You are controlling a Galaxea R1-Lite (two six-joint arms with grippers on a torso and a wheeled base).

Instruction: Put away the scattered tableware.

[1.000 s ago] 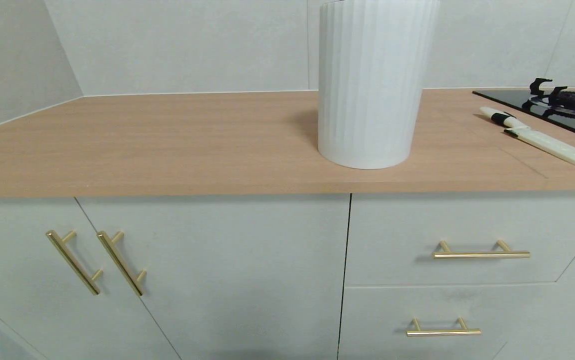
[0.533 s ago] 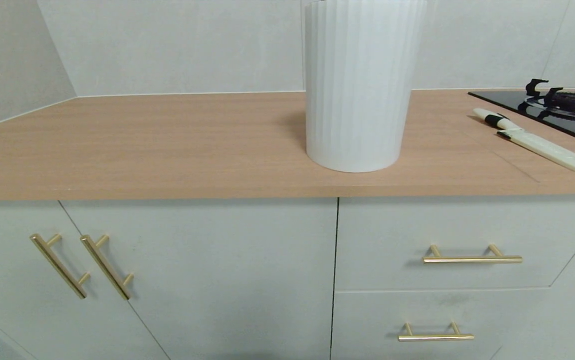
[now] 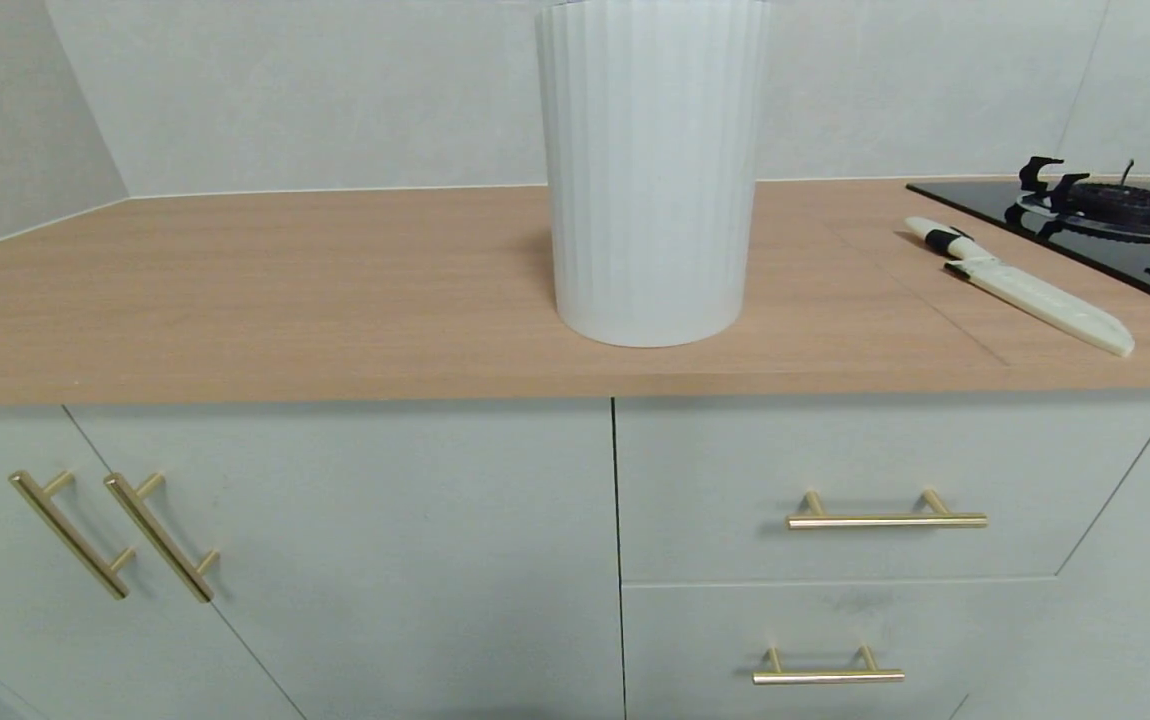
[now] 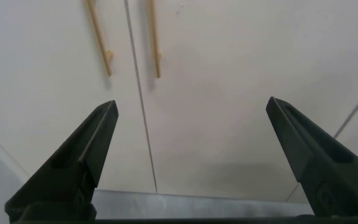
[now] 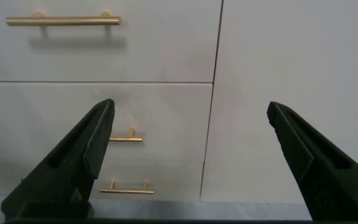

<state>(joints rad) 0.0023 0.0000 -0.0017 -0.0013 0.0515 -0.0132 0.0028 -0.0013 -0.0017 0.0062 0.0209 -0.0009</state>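
Knife (image 3: pixel 1020 287) flat on the countertop (image 3: pixel 285 290) beside the hob (image 3: pixel 1115 215), white ribbed container (image 3: pixel 650 180) well apart, my left gripper (image 4: pixel 191 104) and right gripper (image 5: pixel 191 104) both spread wide, facing the cabinet fronts (image 3: pixel 385 520).

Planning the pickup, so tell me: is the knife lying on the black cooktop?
No, the knife lies on the wooden countertop, beside the near edge of the cooktop.

Wooden countertop (image 3: pixel 285 290); pale cabinets (image 3: pixel 385 540)
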